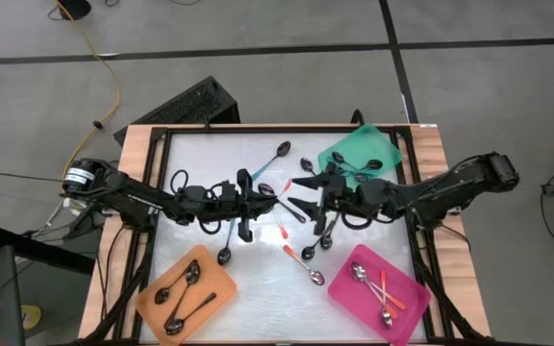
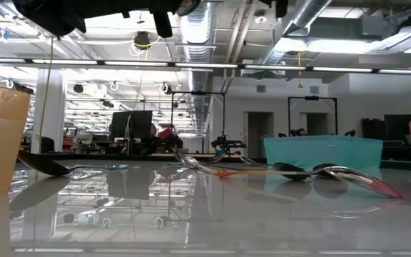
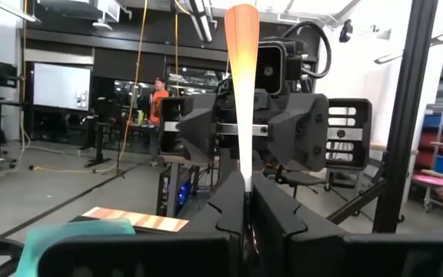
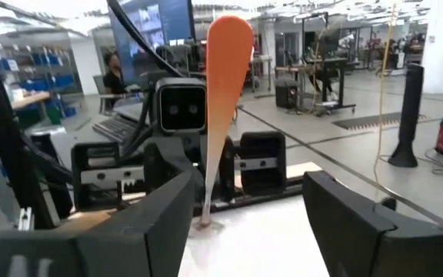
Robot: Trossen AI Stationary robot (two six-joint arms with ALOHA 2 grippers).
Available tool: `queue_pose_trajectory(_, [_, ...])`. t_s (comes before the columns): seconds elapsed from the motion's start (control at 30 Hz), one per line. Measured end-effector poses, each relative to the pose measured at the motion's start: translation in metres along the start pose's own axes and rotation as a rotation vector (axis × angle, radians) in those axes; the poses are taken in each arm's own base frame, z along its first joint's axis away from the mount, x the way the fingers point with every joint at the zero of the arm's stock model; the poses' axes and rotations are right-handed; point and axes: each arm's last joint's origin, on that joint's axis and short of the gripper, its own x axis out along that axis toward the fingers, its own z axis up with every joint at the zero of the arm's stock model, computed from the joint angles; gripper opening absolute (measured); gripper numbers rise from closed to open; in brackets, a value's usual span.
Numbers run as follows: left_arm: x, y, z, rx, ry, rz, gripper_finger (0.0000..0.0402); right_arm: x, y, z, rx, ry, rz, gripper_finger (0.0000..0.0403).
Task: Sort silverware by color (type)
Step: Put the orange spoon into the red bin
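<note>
Orange-handled spoon (image 1: 279, 190) held mid-air between my two grippers, above table centre.
My left gripper (image 1: 258, 195) is clenched on the spoon's bowl end; its long axis stands roughly upright, handle tip pointing up in front of my right gripper (image 1: 301, 193), whose fingers are spread wide either side, not gripping.

Both arms are matte black and boxy, looped with black cables; the left arm (image 1: 133, 195) carries a white-labelled motor.
</note>
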Motion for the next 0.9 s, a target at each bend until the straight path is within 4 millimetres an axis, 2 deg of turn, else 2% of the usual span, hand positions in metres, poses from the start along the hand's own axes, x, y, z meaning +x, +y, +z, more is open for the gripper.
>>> queue_pose_trajectory(0.23, [0.0,0.0,0.0,0.001,0.003,-0.001,0.0,0.014,-0.004,-0.005,0.013,-0.037,0.001,0.0266])
queue_pose_trajectory(0.9, [0.0,0.001,-0.003,0.014,0.025,0.027,0.0,0.017,-0.003,-0.002,0.02,-0.054,0.022,0.0265])
